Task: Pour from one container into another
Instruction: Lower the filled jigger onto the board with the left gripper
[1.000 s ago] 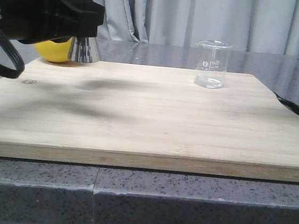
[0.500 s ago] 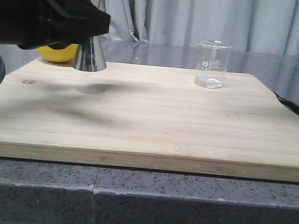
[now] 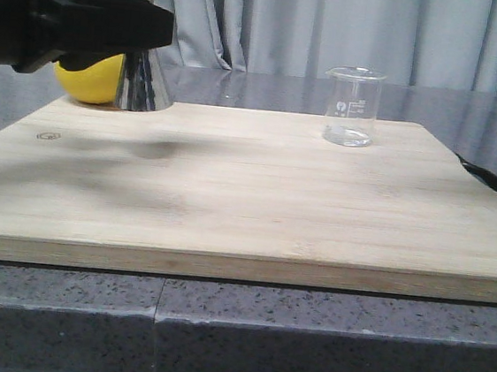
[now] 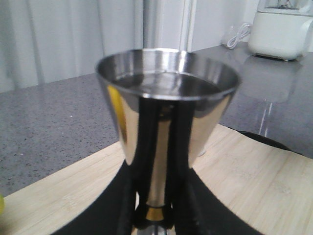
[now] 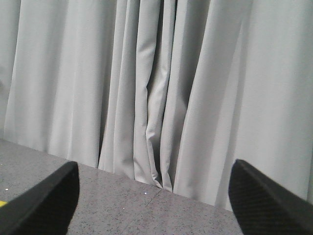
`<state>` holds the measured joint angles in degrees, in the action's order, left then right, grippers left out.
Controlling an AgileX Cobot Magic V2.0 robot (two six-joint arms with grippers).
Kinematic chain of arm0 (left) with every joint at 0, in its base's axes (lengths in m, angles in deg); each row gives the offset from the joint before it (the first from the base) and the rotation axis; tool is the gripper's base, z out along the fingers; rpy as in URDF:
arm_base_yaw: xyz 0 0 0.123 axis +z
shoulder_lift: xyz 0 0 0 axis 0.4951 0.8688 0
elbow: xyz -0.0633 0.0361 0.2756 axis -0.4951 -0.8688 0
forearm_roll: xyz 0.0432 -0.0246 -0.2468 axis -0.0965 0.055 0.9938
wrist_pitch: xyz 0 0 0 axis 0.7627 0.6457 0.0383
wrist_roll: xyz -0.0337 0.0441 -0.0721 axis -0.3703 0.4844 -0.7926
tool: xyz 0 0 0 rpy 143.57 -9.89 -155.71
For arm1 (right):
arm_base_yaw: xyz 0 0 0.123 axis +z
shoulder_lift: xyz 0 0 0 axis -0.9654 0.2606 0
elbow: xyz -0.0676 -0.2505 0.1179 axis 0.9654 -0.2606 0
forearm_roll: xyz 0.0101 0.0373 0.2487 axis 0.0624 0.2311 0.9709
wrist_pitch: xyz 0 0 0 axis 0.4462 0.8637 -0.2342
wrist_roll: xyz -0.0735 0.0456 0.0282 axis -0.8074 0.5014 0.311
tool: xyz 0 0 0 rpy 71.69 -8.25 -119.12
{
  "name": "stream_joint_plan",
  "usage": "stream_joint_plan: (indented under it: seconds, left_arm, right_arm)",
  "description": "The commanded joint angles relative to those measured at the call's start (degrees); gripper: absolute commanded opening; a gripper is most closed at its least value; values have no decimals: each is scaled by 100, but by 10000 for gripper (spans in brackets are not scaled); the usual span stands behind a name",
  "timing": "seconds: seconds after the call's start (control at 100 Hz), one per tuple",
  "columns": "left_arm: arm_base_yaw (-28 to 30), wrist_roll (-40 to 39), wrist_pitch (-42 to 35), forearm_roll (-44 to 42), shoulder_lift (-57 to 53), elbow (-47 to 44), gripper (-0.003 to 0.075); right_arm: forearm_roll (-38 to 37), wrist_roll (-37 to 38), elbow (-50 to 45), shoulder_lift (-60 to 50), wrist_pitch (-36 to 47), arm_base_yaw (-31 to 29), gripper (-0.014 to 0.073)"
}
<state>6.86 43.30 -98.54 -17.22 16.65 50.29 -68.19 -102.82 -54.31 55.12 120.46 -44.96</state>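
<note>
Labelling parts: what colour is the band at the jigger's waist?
Gold, on the steel jigger; seen best in the left wrist view.

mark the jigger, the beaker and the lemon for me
jigger (image 4: 168,105), left wrist view, on the upper cup's wall below the rim.
beaker (image 3: 353,108), front view, on the glass wall by the white print.
lemon (image 3: 91,79), front view, on its visible yellow side.

Mirror-polished steel is seen on the jigger, clear smooth glass on the beaker, matt pale wood on the board, speckled glossy stone on the counter.
</note>
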Motion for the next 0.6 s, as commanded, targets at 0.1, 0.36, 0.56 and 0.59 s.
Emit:
stream_joint_plan:
  seconds: [0.1, 0.36, 0.56, 0.59]
  left_arm:
    - [185, -435, -657, -627, -190, 238, -18]
    - [185, -484, -179, -850, -190, 534, -18]
    - [185, -521, 57, -992, -11, 783, -18]
    - [185, -546, 46, -992, 51, 809, -18]
  right_arm:
    - [-120, -24, 132, -158, 401, 5, 568]
    - [-120, -24, 132, -158, 401, 5, 568]
    - [-124, -24, 132, -158, 401, 5, 568]
    - [-133, -24, 132, -158, 401, 5, 568]
